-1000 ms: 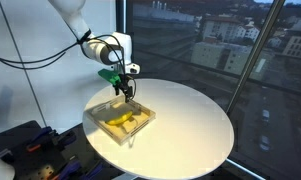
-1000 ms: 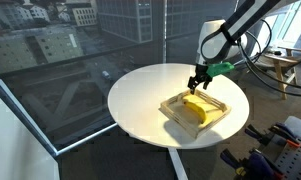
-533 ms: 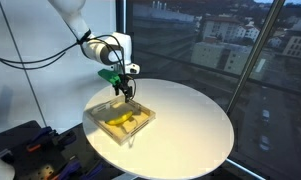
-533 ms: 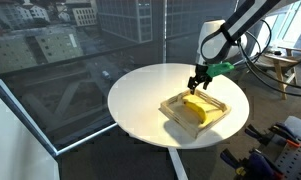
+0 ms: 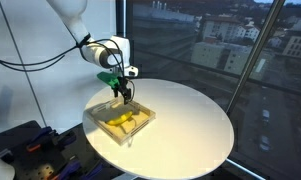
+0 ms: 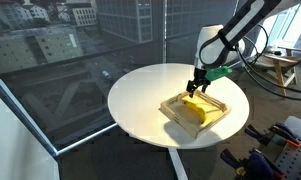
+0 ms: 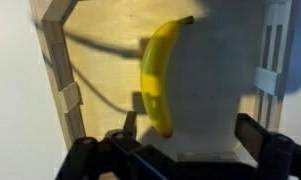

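Fingers (image 7: 123, 148) spread wide, clamped on nothing, touching nothing. The gripper (image 7: 190, 150) hovers above the wooden tray (image 7: 58, 70). Wrist view, left to right: tray's left wall, banana (image 7: 158, 75) lying lengthwise mid-tray, bare tray floor, right wall. Round table (image 5: 190, 120) lies open beyond the tray. Since a second ago the gripper has shifted slightly; the banana is unmoved.

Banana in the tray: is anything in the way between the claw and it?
No, nothing visible is. The open claw hangs above the long yellow banana, which lies in the shallow wooden tray on the round white table. Only air is between them.
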Tool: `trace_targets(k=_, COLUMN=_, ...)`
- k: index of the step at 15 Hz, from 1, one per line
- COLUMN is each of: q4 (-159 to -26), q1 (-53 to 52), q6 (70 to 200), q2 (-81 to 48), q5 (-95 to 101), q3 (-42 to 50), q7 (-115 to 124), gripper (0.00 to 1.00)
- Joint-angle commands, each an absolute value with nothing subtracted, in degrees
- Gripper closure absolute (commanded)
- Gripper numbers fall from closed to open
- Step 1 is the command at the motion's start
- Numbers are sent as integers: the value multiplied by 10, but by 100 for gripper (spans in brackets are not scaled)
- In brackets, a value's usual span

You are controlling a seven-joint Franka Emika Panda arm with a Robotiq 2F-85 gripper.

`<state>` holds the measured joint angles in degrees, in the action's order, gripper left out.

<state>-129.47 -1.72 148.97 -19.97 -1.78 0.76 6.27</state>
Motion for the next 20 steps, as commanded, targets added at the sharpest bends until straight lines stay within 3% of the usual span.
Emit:
trace_targets(k=1, q4=-1302, q1=-22, q6=1520, q2=-204, q5=-10, q3=11, q7=72, gripper=0)
trace_targets(k=20, q4=-1298, q1=-19, q6=1560, q2=-258, q5=-11, q3=23, q7=66, gripper=0)
